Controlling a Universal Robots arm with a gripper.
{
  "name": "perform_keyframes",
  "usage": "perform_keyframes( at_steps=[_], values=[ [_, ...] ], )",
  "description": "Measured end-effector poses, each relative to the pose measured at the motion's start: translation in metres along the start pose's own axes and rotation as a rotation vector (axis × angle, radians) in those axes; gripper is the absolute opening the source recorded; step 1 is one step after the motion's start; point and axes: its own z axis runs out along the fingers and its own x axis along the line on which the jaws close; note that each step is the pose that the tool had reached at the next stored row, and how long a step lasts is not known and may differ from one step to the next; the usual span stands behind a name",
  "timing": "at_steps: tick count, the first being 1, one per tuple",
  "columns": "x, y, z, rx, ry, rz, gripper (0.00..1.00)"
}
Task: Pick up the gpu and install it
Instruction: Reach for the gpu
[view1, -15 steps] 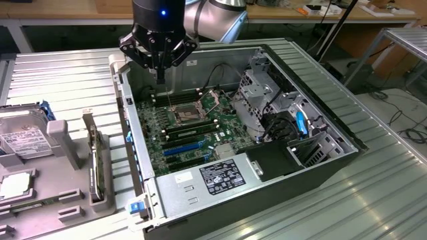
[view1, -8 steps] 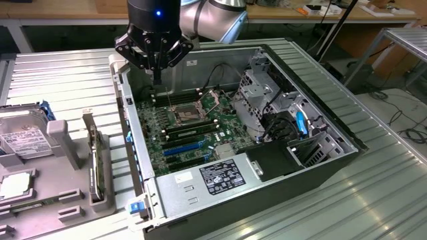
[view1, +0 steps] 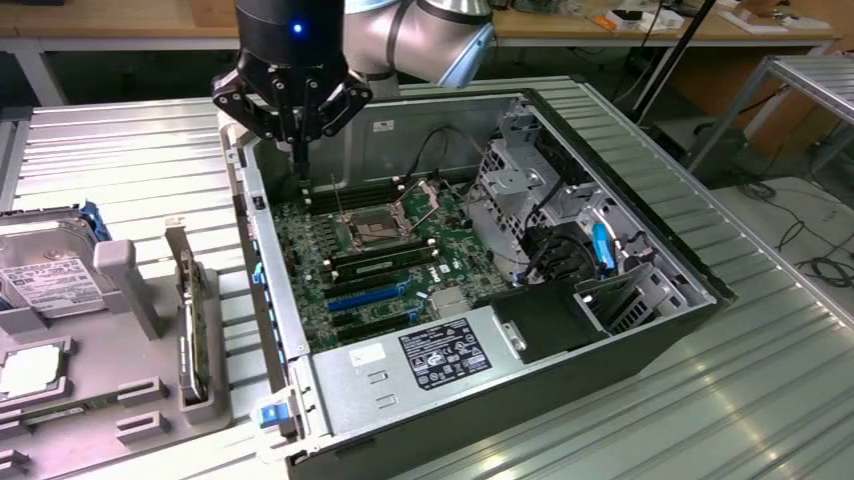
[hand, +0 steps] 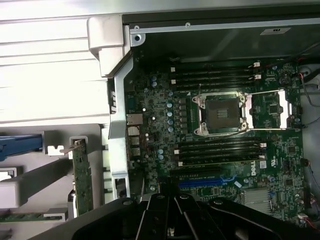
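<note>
The gpu (view1: 188, 325), one card, stands on its edge in a slot of the one grey holder (view1: 127, 390) on the ribbed metal worktop (view1: 120, 150), at the exterior view's left of the open computer case (view1: 400, 125) and just beside its side wall. The holder also carries one hard drive (view1: 40, 285) with a white label, one square silver chip (view1: 30, 372) and one narrow green memory stick (hand: 20, 217). The single pincer (view1: 302, 180) is closed and empty. It hangs over the far corner of the case above the motherboard (view1: 314, 250), well apart from the gpu. The board has one bare processor socket (hand: 220, 112) with a bank of memory slots on either side. The case's side wall stands between the gpu and the board. One power supply (view1: 400, 370) fills the near end, and one metal drive cage (view1: 514, 185) with black cables (view1: 554, 255) lines the exterior view's right side.
</note>
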Motion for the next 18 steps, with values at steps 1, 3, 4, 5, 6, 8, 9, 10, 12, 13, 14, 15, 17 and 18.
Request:
perform_keyframes(
  at_steps=[1, 3, 4, 5, 6, 8, 9, 10, 12, 13, 14, 15, 17, 18],
  values=[
    [0.002, -0.0002, 0.0002, -0.0001, 0.0, 0.0, 0.11],
    [0.005, -0.0004, 0.0004, 0.0, 0.0, 0.0, 0.11],
    [0.006, -0.0005, 0.0005, 0.0, 0.0, 0.0, 0.11],
    [0.008, -0.0006, 0.0006, 0.0, -0.0001, 0.0, 0.11],
    [0.01, -0.0009, 0.0007, 0.0, 0.0, 0.0, 0.11],
    [0.017, -0.0014, 0.001, 0.0, 0.0, 0.0, 0.11],
    [0.019, -0.0016, 0.0011, 0.0, 0.0, 0.0, 0.11],
    [0.021, -0.0018, 0.0011, 0.0, 0.0, 0.0, 0.11],
    [0.026, -0.0023, 0.0013, 0.0, 0.0, 0.0, 0.11],
    [0.028, -0.0025, 0.0014, -0.0001, -0.0001, 0.0, 0.11],
    [0.029, -0.0027, 0.0014, 0.0, 0.0, 0.0, 0.11],
    [0.03, -0.0028, 0.0015, 0.0, 0.0, 0.0, 0.11],
    [0.034, -0.0032, 0.0016, 0.0, 0.0, 0.0, 0.11],
    [0.036, -0.0035, 0.0016, 0.0, 0.0, 0.0, 0.11]
  ],
)
